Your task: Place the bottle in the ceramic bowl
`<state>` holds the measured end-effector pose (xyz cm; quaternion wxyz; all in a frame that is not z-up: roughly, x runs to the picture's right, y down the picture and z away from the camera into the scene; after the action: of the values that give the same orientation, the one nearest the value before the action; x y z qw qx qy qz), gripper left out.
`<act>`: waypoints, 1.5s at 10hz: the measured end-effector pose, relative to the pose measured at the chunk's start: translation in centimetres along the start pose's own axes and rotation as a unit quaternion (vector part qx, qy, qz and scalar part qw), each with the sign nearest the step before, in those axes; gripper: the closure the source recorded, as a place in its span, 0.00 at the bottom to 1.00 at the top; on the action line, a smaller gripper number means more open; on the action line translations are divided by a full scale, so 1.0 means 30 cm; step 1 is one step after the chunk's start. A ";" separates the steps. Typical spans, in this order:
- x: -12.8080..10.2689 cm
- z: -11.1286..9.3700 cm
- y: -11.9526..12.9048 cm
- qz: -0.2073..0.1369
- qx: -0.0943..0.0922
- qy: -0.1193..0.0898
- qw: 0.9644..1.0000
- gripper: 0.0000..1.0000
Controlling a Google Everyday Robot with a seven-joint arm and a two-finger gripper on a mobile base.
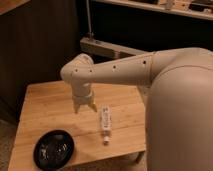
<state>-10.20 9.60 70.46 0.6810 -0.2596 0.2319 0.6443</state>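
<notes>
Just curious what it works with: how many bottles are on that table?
1. The bottle lies on the table, beside the gripper, which hangs well above the wood; the arm may hide more.

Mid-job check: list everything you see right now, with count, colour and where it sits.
bottle: one, white with a pale label, lying flat on the table, cap toward the front edge.
ceramic bowl: one, glossy black, on the table's front corner at picture left, apart from the bottle, nothing in it.
table: one, light wood, centre of the view.
metal rail: one, grey, behind the table against the dark wall.
arm: one, white, reaching in from picture right over the table.
gripper: one, white, pointing down over the table just picture-left of the bottle's far end, open and holding nothing.
</notes>
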 end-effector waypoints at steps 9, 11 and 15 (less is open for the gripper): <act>-0.001 -0.003 0.000 0.000 0.000 -0.001 1.000 0.35; -0.001 -0.004 0.000 0.000 0.000 -0.001 1.000 0.35; -0.026 -0.042 -0.186 0.013 -0.016 -0.054 0.998 0.35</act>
<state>-4.66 7.99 70.32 0.6798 -0.2316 0.1879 0.6700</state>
